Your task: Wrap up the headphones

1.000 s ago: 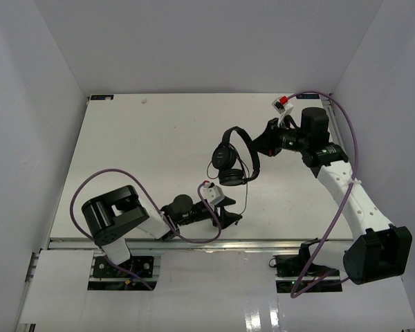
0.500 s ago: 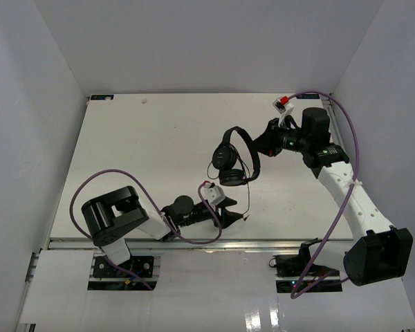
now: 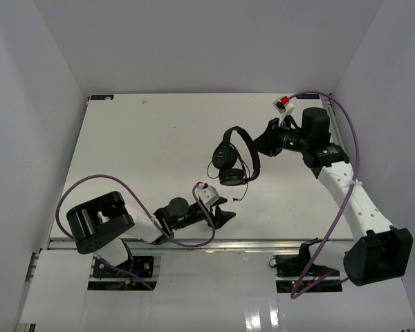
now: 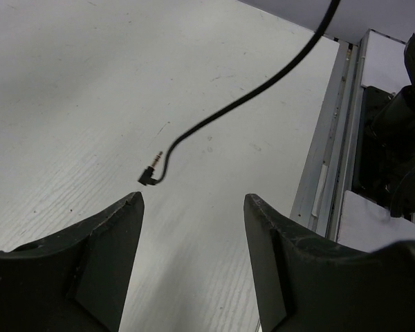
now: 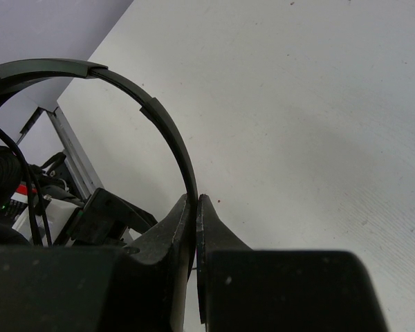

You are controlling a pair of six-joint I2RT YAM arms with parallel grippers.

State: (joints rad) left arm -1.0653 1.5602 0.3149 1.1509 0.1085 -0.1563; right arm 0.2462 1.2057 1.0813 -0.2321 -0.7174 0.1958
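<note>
Our right gripper (image 3: 256, 148) is clamped shut on the headphones (image 3: 229, 164). In the right wrist view its two fingers (image 5: 171, 232) meet at the tips with the thin headband (image 5: 167, 131) pinched between them. From that grip the band arches away to the left over the middle-right of the table (image 3: 138, 145). The two round earcups (image 3: 225, 158) sit close together at its far end. We cannot tell whether they touch the tabletop.

A thin black cable (image 4: 249, 97) runs down from the earcups toward the near edge and ends in a small angled plug (image 4: 149, 178).

Our left gripper (image 3: 223, 211) lies low by the near edge of the table with its jaws spread wide and nothing between them. In the left wrist view the plug sits just ahead of the gap between the fingers (image 4: 117, 235), touching neither.

Thick purple cables (image 3: 351, 138) loop along both arms.
</note>
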